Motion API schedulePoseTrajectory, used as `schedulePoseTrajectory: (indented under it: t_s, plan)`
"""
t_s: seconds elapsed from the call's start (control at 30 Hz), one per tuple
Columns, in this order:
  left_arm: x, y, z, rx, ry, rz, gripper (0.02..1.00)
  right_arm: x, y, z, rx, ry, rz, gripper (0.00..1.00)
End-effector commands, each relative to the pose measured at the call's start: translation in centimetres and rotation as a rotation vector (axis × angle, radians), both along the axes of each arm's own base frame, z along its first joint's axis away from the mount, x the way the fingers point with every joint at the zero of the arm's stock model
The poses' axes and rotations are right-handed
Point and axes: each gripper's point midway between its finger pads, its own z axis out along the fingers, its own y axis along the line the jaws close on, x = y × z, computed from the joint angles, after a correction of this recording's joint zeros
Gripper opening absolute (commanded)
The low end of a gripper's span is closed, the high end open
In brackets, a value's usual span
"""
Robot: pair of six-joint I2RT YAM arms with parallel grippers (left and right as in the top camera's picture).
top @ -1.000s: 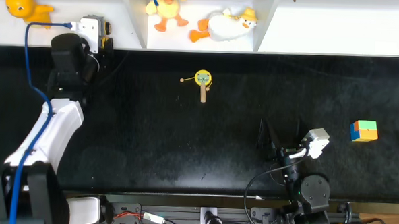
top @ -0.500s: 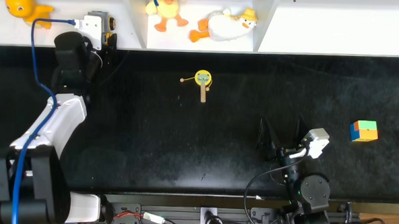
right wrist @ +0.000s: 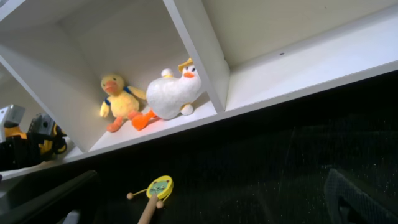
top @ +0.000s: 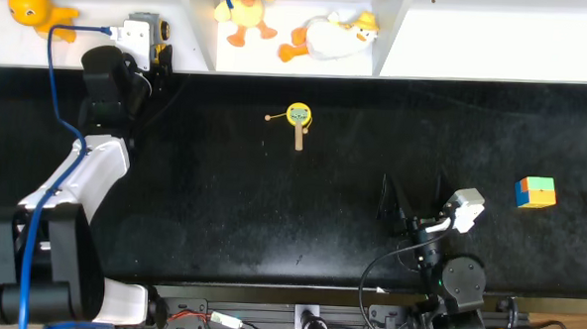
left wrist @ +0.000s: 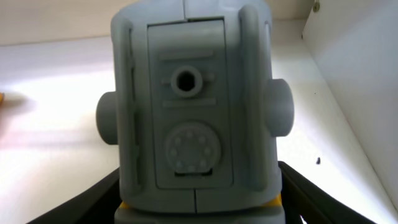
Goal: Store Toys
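A grey and yellow toy robot (left wrist: 193,106) is clamped in my left gripper (left wrist: 199,214), which is shut on its lower part at the mouth of the left shelf compartment. From above, the toy robot (top: 141,29) sits at the shelf's front edge, to the right of a yellow rubber duck (top: 37,7). A yellow rattle drum (top: 298,120) and a coloured cube (top: 534,192) lie on the black table. My right gripper (top: 411,201) stands open near the table's front right, holding nothing.
The white shelf (top: 478,39) runs along the back. Its middle compartment holds a plush duckling (top: 244,9) and a white plush duck (top: 334,37). In the right wrist view the duckling (right wrist: 120,99), the white duck (right wrist: 171,93) and the rattle (right wrist: 155,190) lie ahead.
My left gripper has carried the toy robot a little farther towards the shelf and slightly to the right. The right arm has kept still.
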Motion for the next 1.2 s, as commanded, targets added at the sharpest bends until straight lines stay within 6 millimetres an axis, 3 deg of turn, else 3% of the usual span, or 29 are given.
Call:
schedulePoseTrajectory:
  t_s: [0.03, 0.23, 0.4, 0.5, 0.67, 0.73, 0.83, 1.13, 1.2]
  plan:
    - [0.9, -0.3, 0.8, -0.020, -0.024, -0.008, 0.121, 0.0, 0.2, -0.4, -0.004, 0.001, 0.012, 0.996]
    - [1.4, -0.3, 0.1, -0.025, 0.039, -0.007, 0.119, 0.0, 0.2, -0.4, -0.004, 0.001, 0.012, 0.996]
    - [2.2, -0.2, 0.5, -0.025, 0.053, -0.007, 0.121, 0.0, 0.2, -0.4, -0.004, 0.001, 0.012, 0.996]
    - [2.3, -0.2, 0.7, -0.026, 0.058, -0.006, 0.169, 0.0, 0.2, -0.4, -0.004, 0.001, 0.012, 0.996]
    - [2.1, -0.2, 0.3, -0.028, 0.082, -0.006, 0.297, 0.0, 0.2, -0.4, -0.004, 0.001, 0.012, 0.996]
    - [2.1, -0.2, 0.3, -0.027, 0.082, -0.006, 0.492, 0.0, 0.2, -0.4, -0.004, 0.001, 0.012, 0.996]
    - [2.1, -0.2, 0.4, -0.027, 0.081, -0.006, 0.689, 0.0, 0.2, -0.4, -0.004, 0.001, 0.012, 0.993]
    - [2.1, -0.2, 0.4, -0.027, 0.081, -0.006, 0.812, 0.0, 0.2, -0.4, -0.004, 0.001, 0.012, 0.996]
    - [2.1, -0.2, 0.4, -0.027, 0.081, -0.006, 0.901, 0.0, 0.2, -0.4, -0.004, 0.001, 0.012, 0.996]
